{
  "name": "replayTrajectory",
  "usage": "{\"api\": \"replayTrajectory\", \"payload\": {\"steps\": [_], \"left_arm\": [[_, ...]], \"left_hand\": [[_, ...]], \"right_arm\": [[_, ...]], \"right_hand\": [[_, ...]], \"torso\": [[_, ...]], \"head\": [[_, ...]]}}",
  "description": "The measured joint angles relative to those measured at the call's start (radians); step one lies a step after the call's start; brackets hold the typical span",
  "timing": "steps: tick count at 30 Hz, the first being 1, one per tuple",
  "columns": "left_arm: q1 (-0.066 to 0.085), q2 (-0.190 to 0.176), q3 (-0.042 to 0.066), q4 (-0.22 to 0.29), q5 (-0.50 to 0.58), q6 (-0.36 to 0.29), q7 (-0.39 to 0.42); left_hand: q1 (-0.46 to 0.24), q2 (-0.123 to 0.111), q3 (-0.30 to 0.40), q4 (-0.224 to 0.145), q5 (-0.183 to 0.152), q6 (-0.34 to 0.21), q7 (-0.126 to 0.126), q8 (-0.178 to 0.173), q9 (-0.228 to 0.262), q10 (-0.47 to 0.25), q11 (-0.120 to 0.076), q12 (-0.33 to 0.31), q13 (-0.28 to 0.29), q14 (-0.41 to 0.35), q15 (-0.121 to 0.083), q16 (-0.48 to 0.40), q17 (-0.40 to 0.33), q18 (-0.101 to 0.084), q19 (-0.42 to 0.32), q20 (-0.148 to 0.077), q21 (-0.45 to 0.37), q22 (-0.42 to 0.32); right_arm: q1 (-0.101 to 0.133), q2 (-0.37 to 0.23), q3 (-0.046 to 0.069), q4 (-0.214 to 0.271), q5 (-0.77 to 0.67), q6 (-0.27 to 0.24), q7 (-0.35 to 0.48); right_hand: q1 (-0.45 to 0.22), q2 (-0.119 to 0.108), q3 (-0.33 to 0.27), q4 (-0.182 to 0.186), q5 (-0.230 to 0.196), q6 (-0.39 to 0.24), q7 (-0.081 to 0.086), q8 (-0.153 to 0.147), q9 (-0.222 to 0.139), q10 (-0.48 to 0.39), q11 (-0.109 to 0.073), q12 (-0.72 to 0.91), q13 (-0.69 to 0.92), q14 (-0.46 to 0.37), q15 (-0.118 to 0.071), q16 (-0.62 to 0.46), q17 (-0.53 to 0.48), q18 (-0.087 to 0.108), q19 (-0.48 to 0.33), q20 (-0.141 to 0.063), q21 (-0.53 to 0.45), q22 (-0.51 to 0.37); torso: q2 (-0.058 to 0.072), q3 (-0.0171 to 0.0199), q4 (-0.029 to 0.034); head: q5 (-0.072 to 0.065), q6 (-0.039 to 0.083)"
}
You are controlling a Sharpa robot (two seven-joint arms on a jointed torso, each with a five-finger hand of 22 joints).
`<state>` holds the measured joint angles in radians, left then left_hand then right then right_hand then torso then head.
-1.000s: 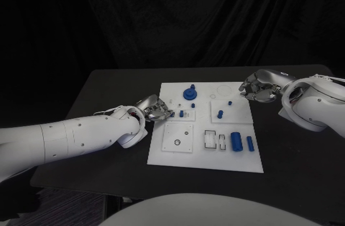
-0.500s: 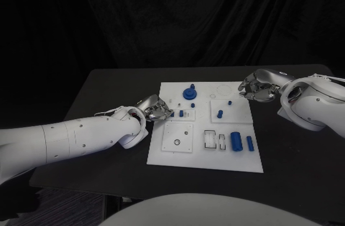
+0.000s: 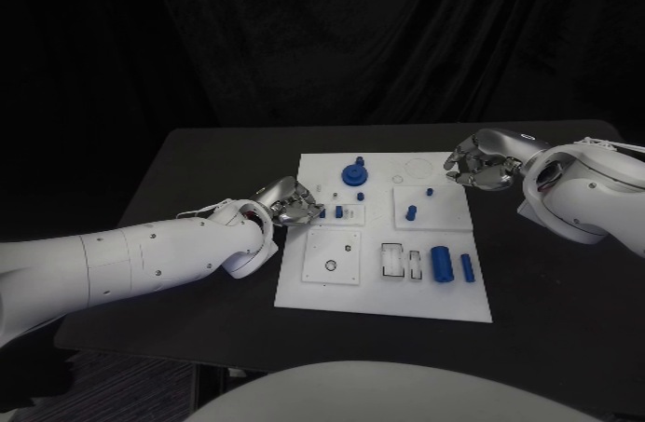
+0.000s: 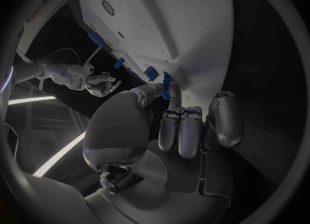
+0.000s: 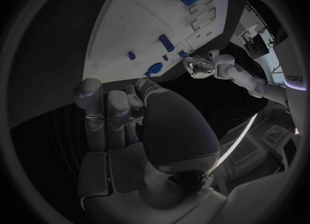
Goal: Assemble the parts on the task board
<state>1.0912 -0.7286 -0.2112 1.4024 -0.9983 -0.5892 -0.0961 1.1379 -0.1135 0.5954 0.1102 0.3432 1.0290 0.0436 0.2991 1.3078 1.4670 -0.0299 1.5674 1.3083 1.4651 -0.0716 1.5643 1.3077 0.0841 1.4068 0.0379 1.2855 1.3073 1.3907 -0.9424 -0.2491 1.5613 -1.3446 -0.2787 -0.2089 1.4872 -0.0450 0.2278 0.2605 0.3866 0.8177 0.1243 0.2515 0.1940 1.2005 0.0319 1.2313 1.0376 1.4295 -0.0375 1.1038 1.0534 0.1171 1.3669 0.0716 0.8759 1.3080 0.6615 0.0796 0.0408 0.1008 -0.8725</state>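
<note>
The white task board (image 3: 383, 292) lies in the middle of the black table. My left hand (image 3: 294, 203) is at the board's left edge, and its thumb and a finger pinch a small blue peg (image 4: 167, 86), which also shows in the head view (image 3: 322, 212). The other fingers (image 4: 184, 131) are curled in. My right hand (image 3: 481, 166) hovers at the board's far right corner with its fingers curled in and nothing visible in them. On the board are a round blue stepped part (image 3: 355, 173), a thick blue cylinder (image 3: 441, 263), a blue bar (image 3: 468, 268) and several short pegs (image 3: 411, 213).
Bare black table (image 3: 201, 170) surrounds the board on every side. A black curtain hangs behind the table. The board has a square plate with a ring-shaped hole (image 3: 332, 259) and open rectangular slots (image 3: 392, 260) near its front.
</note>
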Motion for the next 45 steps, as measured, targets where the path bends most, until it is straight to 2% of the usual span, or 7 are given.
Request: {"api": "replayTrajectory", "payload": {"steps": [5, 11, 17, 29, 33, 40, 45], "left_arm": [[0.0, 0.0, 0.0, 0.0, 0.0, 0.0, 0.002], [-0.001, 0.0, 0.0, -0.001, 0.0, 0.003, 0.009], [-0.002, 0.0, -0.001, -0.005, -0.001, 0.015, 0.024], [-0.002, -0.002, -0.001, -0.009, -0.001, 0.045, 0.04], [-0.002, -0.003, -0.001, -0.011, -0.001, 0.051, 0.04], [-0.002, -0.005, -0.001, -0.012, -0.001, 0.056, 0.041], [-0.003, -0.008, -0.001, -0.014, -0.001, 0.054, 0.046]], "left_hand": [[-0.006, 0.006, 0.004, 0.004, -0.006, 0.0, 0.0, 0.0, 0.0, 0.0, 0.0, 0.0, 0.0, 0.0, 0.0, 0.0, 0.0, 0.0, 0.0, 0.0, 0.0, 0.0], [-0.037, 0.011, 0.014, 0.006, -0.063, -0.009, -0.009, 0.001, 0.0, 0.0, 0.0, 0.0, 0.0, 0.0, 0.0, 0.0, 0.0, 0.0, 0.0, 0.0, 0.0, 0.0], [-0.088, 0.014, -0.05, 0.073, -0.098, 0.011, -0.025, -0.001, 0.0, 0.0, 0.0, 0.0, 0.0, 0.0, 0.0, 0.0, 0.0, 0.0, 0.0, 0.0, -0.004, 0.0], [-0.094, 0.012, -0.084, 0.097, -0.103, 0.007, -0.022, -0.007, 0.0, 0.0, 0.0, 0.0, 0.0, 0.0, 0.0, 0.0, 0.0, 0.0, 0.0, 0.0, -0.008, 0.0], [-0.094, 0.012, -0.089, 0.094, -0.103, 0.007, -0.022, -0.012, 0.0, 0.0, 0.0, 0.0, 0.0, 0.0, 0.0, 0.0, 0.0, 0.0, 0.0, 0.0, -0.008, 0.0], [-0.078, 0.018, -0.094, 0.088, -0.074, 0.007, -0.022, -0.016, 0.0, 0.0, 0.0, 0.0, 0.0, 0.0, 0.0, 0.0, 0.0, 0.0, 0.0, 0.0, -0.008, 0.0], [-0.077, 0.017, -0.094, 0.088, -0.074, 0.007, -0.022, -0.016, 0.0, 0.0, 0.0, 0.0, 0.0, 0.0, 0.0, 0.0, 0.0, 0.0, 0.0, 0.0, -0.012, 0.0]], "right_arm": [[0.0, 0.0, 0.0, 0.0, 0.0, 0.002, 0.0], [0.0, 0.001, 0.0, 0.0, 0.0, 0.006, -0.001], [0.0, 0.002, 0.0, 0.0, 0.0, 0.01, -0.001], [0.0, 0.003, 0.0, -0.002, 0.0, 0.016, -0.002], [0.0, 0.003, 0.0, -0.002, 0.0, 0.018, -0.003], [0.0, 0.003, 0.0, -0.003, 0.0, 0.02, -0.003], [0.0, 0.003, 0.0, -0.003, 0.0, 0.021, -0.003]], "right_hand": [[0.0, 0.0, 0.0, 0.0, 0.0, 0.0, 0.0, 0.0, 0.0, 0.0, 0.0, 0.0, 0.0, 0.0, 0.0, 0.0, 0.0, 0.0, 0.0, 0.0, 0.0, 0.0], [0.0, 0.0, 0.0, 0.0, 0.0, 0.0, 0.0, 0.0, 0.0, 0.0, 0.0, 0.0, 0.0, 0.0, 0.0, 0.0, 0.0, 0.0, 0.0, 0.0, 0.0, 0.0], [0.0, 0.0, 0.0, 0.0, 0.0, 0.0, 0.0, 0.0, 0.0, 0.0, 0.0, 0.0, -0.001, 0.0, 0.0, 0.0, -0.001, 0.0, 0.0, 0.0, 0.0, 0.0], [0.0, 0.0, 0.0, 0.0, 0.0, 0.0, 0.0, 0.0, 0.0, 0.0, 0.0, 0.0, -0.001, 0.0, 0.0, 0.0, -0.001, 0.0, 0.0, 0.0, 0.0, 0.0], [0.0, 0.0, 0.0, 0.0, 0.0, 0.0, 0.0, 0.0, 0.0, 0.0, 0.0, 0.0, -0.001, 0.0, 0.0, 0.0, -0.001, 0.0, 0.0, 0.0, 0.0, 0.0], [0.0, 0.0, 0.0, 0.0, 0.0, 0.0, 0.0, 0.0, 0.0, 0.0, 0.0, 0.0, -0.001, 0.0, 0.0, 0.0, -0.001, 0.0, 0.0, 0.0, 0.0, 0.0], [0.0, 0.0, 0.0, 0.0, 0.0, 0.0, 0.0, 0.0, -0.001, 0.0, 0.0, 0.0, -0.002, 0.0, 0.0, 0.0, -0.001, 0.0, 0.0, 0.0, 0.0, 0.0]], "torso": [[0.0, -0.0001, 0.0], [-0.001, -0.0001, -0.0001], [-0.001, 0.0001, -0.0003], [0.0, 0.0004, -0.0003], [0.0, 0.0003, 0.0], [-0.001, 0.0003, -0.0003], [-0.001, 0.0003, -0.0007]], "head": [[0.002, 0.0], [0.003, 0.0], [0.003, 0.0], [0.004, 0.0], [0.003, 0.0], [0.005, 0.0], [0.005, 0.0]]}}
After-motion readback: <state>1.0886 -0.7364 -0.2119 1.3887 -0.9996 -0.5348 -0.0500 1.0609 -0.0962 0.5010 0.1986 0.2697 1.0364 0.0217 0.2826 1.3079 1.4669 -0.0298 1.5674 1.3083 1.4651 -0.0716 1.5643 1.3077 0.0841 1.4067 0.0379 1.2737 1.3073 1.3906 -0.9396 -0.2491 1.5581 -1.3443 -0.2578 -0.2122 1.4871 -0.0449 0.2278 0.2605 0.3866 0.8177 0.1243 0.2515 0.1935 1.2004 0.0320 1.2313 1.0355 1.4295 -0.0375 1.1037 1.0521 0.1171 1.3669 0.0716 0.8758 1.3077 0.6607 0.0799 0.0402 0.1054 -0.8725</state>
